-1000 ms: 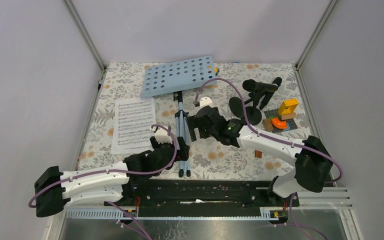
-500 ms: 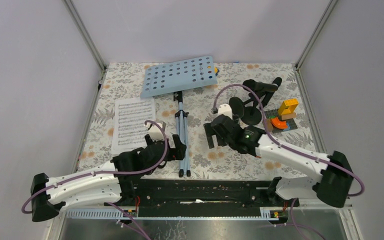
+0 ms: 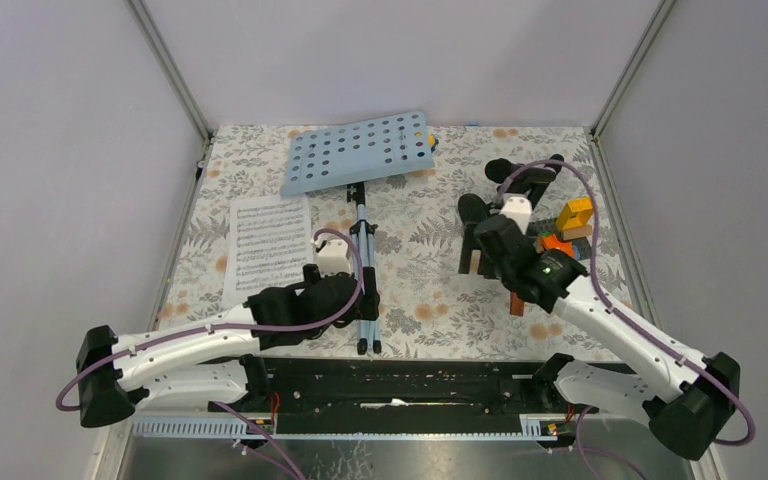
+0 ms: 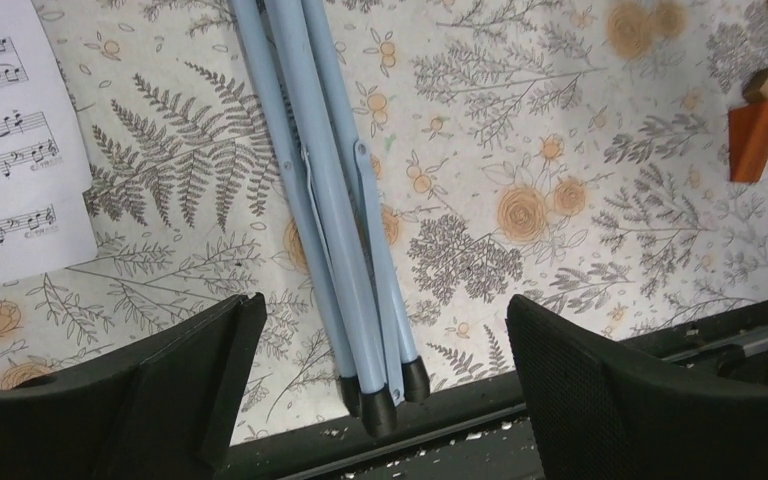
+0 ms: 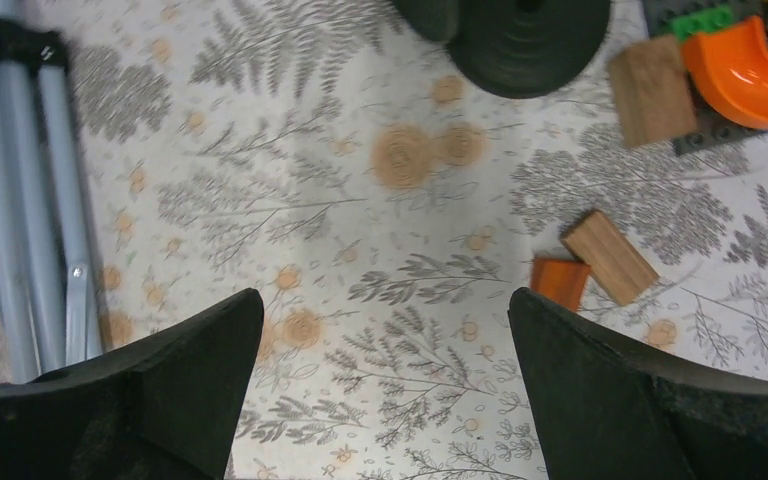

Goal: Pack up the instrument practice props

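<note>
The light-blue perforated music desk (image 3: 360,150) lies at the back with its thin blue-grey tripod (image 3: 363,265) folded and running toward me. My left gripper (image 3: 358,312) is open, and its jaws stand on either side of the tripod legs (image 4: 330,200), just above their black feet (image 4: 388,392), without touching. A white sheet-music page (image 3: 267,250) lies left of the tripod and also shows in the left wrist view (image 4: 10,170). Two black microphones (image 3: 520,172) with a round black holder base (image 3: 473,208) lie at the back right. My right gripper (image 3: 472,255) is open and empty over bare cloth (image 5: 384,330), just short of that base (image 5: 528,30).
Colourful toy blocks (image 3: 570,230) sit at the right, with an orange arch (image 5: 750,65) and a wooden block (image 5: 648,90). A small orange block (image 5: 558,282) and a wooden block (image 5: 610,257) lie loose by my right finger. The table's black front rail (image 4: 560,440) lies just past the tripod feet.
My right gripper has moved right, away from the tripod toward the microphone base. My left gripper has risen a little over the tripod's lower legs.
</note>
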Available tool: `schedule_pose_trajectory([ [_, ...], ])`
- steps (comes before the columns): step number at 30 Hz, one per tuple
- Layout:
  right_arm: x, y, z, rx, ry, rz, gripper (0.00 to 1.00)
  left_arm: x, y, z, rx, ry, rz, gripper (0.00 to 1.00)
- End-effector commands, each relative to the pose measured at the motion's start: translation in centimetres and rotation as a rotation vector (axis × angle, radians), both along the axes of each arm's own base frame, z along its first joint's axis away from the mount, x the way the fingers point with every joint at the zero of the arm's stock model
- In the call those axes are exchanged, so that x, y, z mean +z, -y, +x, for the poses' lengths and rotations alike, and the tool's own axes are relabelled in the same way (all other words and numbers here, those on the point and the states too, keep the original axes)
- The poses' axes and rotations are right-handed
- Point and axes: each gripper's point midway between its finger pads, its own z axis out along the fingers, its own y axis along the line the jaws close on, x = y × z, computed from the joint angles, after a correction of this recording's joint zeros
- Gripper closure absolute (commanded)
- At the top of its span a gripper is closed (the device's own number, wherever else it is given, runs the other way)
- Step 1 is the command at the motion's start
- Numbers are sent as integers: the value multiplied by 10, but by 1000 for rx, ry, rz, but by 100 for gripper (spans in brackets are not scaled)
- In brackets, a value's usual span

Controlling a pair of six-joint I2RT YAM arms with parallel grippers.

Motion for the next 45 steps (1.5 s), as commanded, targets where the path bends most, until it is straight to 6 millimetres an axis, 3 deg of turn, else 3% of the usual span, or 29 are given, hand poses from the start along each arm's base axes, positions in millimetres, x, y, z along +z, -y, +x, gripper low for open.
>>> schedule_pose_trajectory([
  [1, 3, 21, -1, -77, -30, 131, 0, 0, 1, -8, -12, -46, -23, 1],
  [8, 11, 68, 3, -216, 26, 289, 0, 14, -10, -12, -16, -5, -85, 1],
  [15, 18, 101, 28, -334, 171, 349, 0, 55, -20, -6, -43, 132, -167, 1],
  [24, 43, 101, 72, -263, 470, 355, 12, 98, -33, -2, -123, 263, -77, 1],
  [32, 23, 77, 106, -57, 537, 291, 11, 115, -51, -5, -187, 345, -9, 4],
  [35, 18, 73, 117, -6, 575, 262, 10, 114, -56, -6, -202, 364, 7, 4],
  [39, 11, 72, 130, 29, 621, 208, 8, 96, -64, -5, -174, 358, 29, 10],
  [45, 1, 67, 151, 83, 635, 152, 8, 90, -56, -3, -204, 351, 61, 11],
])
